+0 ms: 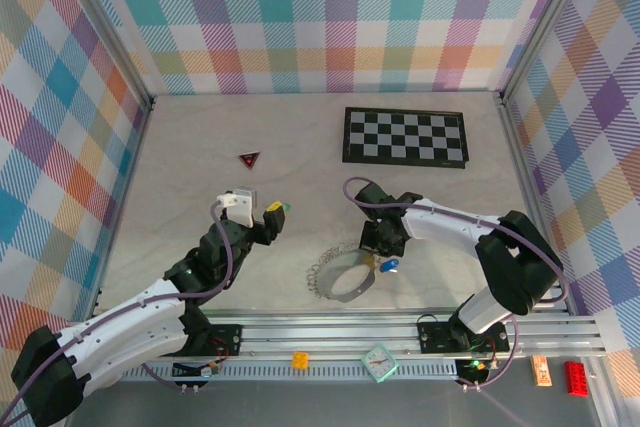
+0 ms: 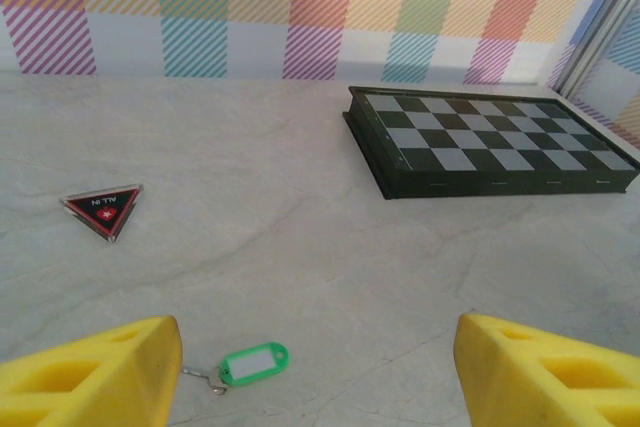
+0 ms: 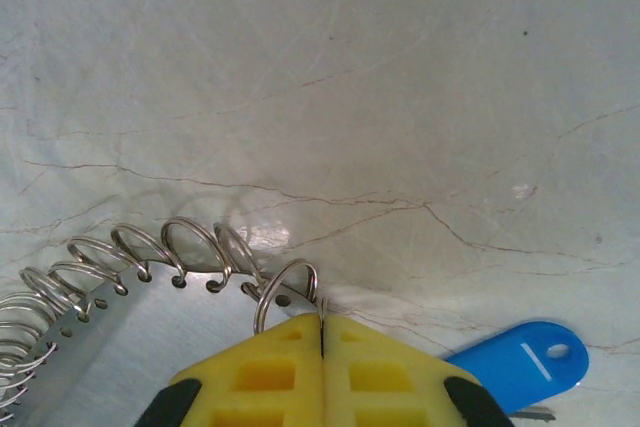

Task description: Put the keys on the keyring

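Yellow fingers of the right gripper point(image 3: 322, 320) are clenched flat together, tips touching one small wire loop of the keyring point(image 3: 125, 325); pinched or not, I cannot tell. Left gripper point(image 2: 318, 337) fingers stand wide apart, empty, the one green key point(image 2: 255, 362) lying between them, long axis left-right. One blue key point(image 3: 520, 362) lies just right of the right fingers, pointing up-right
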`<action>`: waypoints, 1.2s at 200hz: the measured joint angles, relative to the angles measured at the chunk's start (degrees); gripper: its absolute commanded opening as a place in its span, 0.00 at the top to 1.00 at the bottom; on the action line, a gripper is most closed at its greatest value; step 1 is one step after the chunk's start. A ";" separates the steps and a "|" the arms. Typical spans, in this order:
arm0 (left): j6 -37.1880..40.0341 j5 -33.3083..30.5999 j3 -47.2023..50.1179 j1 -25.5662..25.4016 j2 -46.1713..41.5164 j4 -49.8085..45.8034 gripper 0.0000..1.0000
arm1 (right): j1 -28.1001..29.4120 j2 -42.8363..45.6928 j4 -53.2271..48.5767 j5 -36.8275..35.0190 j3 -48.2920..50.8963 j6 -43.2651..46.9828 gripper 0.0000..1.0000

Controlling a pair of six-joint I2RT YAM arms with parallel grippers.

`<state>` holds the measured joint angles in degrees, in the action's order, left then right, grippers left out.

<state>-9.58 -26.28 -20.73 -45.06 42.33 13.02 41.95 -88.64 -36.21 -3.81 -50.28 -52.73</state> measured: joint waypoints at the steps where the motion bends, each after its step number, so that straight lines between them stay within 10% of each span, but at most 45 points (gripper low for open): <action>1: 0.00 -0.02 0.00 0.00 -0.02 0.00 0.29 | 0.00 0.00 0.02 0.02 -0.02 -0.02 1.00; 147: 1.36 -1.88 0.00 0.00 -1.27 -0.94 0.28 | 1.60 -7.76 15.30 6.54 -5.05 -10.51 1.00; 240: 2.80 -1.84 0.00 0.07 -0.76 -0.92 0.28 | 0.61 -5.09 11.65 4.02 -8.24 3.52 0.54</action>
<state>-6.79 -28.12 -20.73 -44.99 41.56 12.10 42.57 -93.73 -24.56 0.21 -58.52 -49.21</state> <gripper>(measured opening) 0.722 0.458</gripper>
